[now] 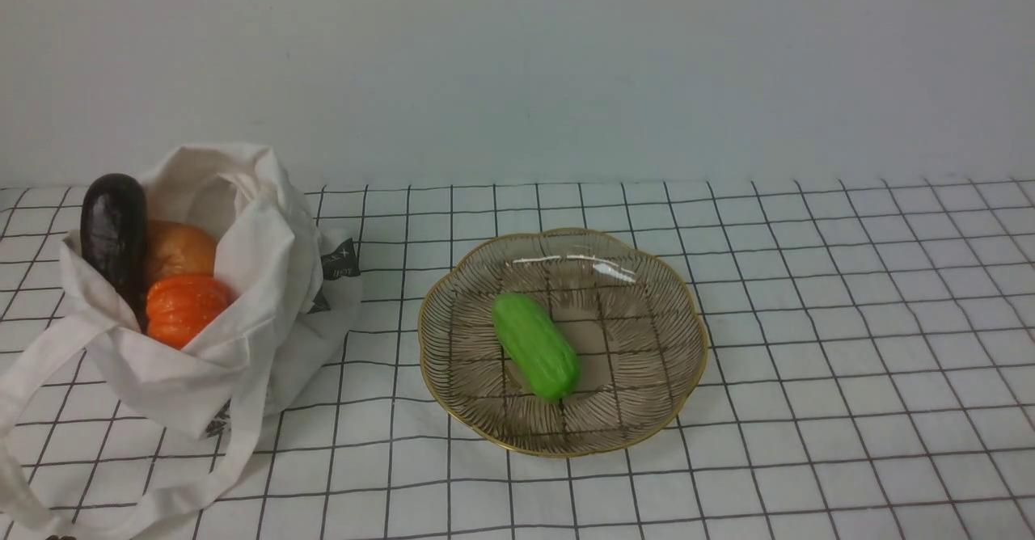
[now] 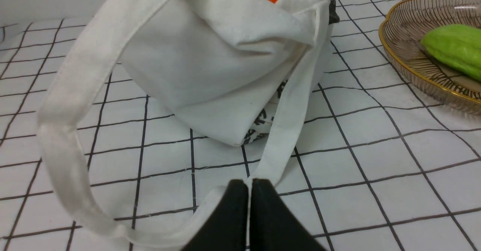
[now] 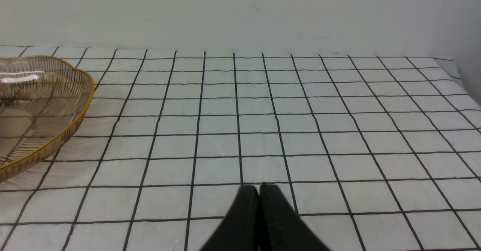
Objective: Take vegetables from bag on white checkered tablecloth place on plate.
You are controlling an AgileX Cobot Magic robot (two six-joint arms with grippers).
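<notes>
A white cloth bag [image 1: 242, 281] stands at the left on the checkered tablecloth [image 1: 849, 322]. It holds a dark purple eggplant [image 1: 113, 229], a yellow-orange round vegetable [image 1: 179, 247] and an orange pumpkin [image 1: 184, 305]. On the smoky glass plate [image 1: 647, 411] in the middle lies a green cucumber-like vegetable [image 1: 534, 344]. In the left wrist view the bag [image 2: 210, 55] and its strap [image 2: 64, 145] lie just ahead of my left gripper [image 2: 250, 183], which is shut with nothing in it. My right gripper [image 3: 259, 188] is shut and empty over bare cloth, right of the plate [image 3: 71, 123]. Neither arm shows in the front view.
A plain pale wall [image 1: 517, 63] closes the far edge of the cloth. The bag's long straps [image 1: 48, 378] trail toward the near left corner. The cloth's right edge [image 3: 456, 70] shows in the right wrist view.
</notes>
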